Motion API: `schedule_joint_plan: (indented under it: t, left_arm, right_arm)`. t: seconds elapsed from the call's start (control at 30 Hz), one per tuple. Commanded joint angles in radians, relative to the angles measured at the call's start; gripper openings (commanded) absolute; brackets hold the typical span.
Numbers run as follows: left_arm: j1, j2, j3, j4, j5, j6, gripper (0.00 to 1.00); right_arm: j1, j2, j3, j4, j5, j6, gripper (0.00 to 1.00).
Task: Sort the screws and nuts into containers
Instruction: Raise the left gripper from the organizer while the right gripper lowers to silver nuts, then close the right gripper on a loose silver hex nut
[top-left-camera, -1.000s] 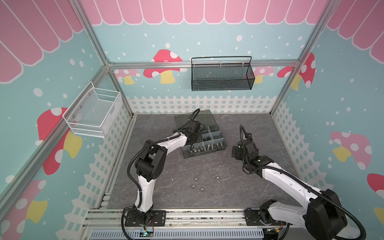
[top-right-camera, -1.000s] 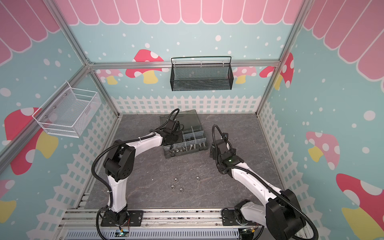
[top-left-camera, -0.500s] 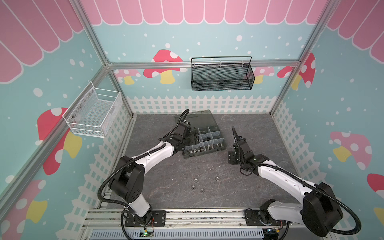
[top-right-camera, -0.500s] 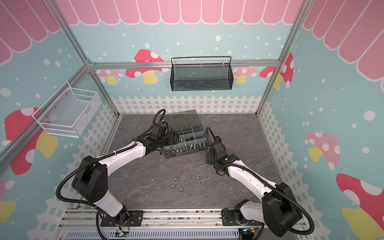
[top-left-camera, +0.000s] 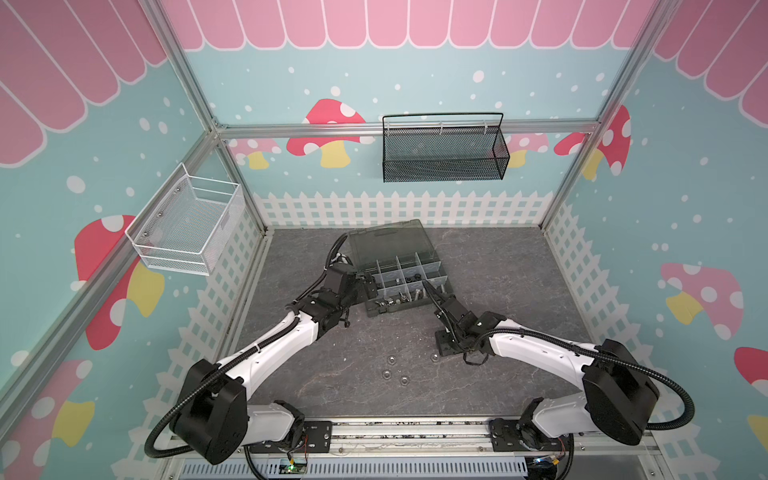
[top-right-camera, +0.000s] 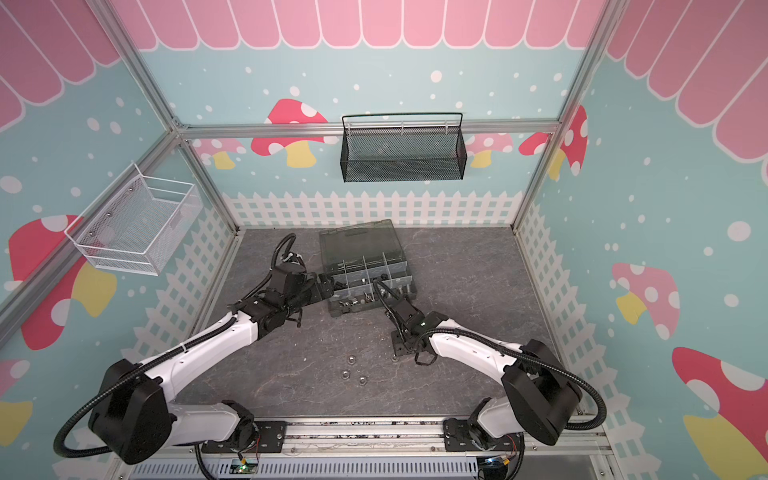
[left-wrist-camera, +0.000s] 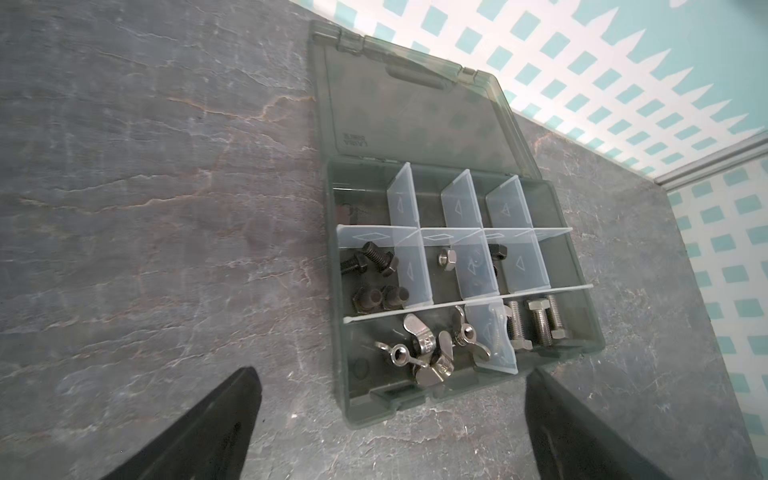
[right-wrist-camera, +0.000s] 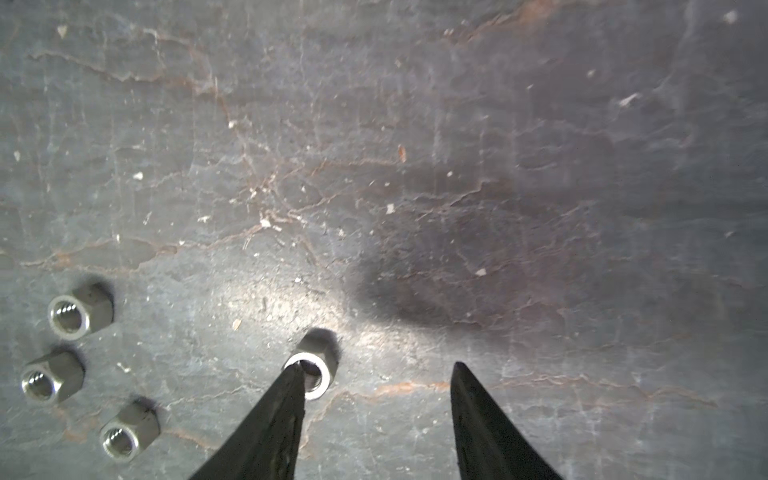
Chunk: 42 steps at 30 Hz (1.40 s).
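A: What lies loose?
B: Four shiny silver hex nuts (right-wrist-camera: 66, 318) on the veined grey stone-look table (right-wrist-camera: 415, 124); the right tool (right-wrist-camera: 374, 365), lower than before, gapes halfway, one black tip at one nut's rim.
A: The left tool (left-wrist-camera: 392, 370)?
B: Wide open, empty, now withdrawn beside the smoky translucent plastic organiser box (left-wrist-camera: 365, 409); short black screws (left-wrist-camera: 370, 257) inside.

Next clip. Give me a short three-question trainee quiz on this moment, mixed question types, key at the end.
1. How many silver hex nuts lie loose on the table?
2. True or false: the right gripper has its jaws shut on one of them.
3. Where are the wing nuts? A) organiser box B) black mesh basket C) white wire basket

Key: 1. Four. 2. False: the jaws stand apart, no nut clamped. 3. A.
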Motion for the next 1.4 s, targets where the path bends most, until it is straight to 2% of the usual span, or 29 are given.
schedule_joint_plan:
  t: [0.0,0.3,0.63,1.03,1.17,1.37]
  left_arm:
    - [0.03,-0.072,-0.063,0.056,-0.043,-0.053,1.0]
    - [0.086,-0.183,-0.157,0.071,-0.065,-0.074,1.0]
    - [0.103,-0.166,-0.164,0.08,-0.045,-0.085,1.0]
    - [0.111,-0.137,-0.16,0.089,-0.023,-0.094,1.0]
    - [0.113,-0.143,-0.163,0.084,-0.025,-0.094,1.0]
    - [0.119,-0.149,-0.167,0.076,-0.022,-0.093,1.0]
  right_arm:
    - [0.025,0.031,0.037,-0.036,-0.065,0.033,0.56]
    - [0.065,0.149,0.097,-0.08,-0.061,0.01,0.48]
    - [0.08,0.257,0.134,-0.113,-0.026,-0.018,0.41]
    - [0.083,0.296,0.137,-0.109,-0.039,-0.045,0.32]
    - [0.083,0.286,0.14,-0.11,-0.04,-0.044,0.26]
    - [0.083,0.249,0.171,-0.108,-0.03,-0.039,0.21]
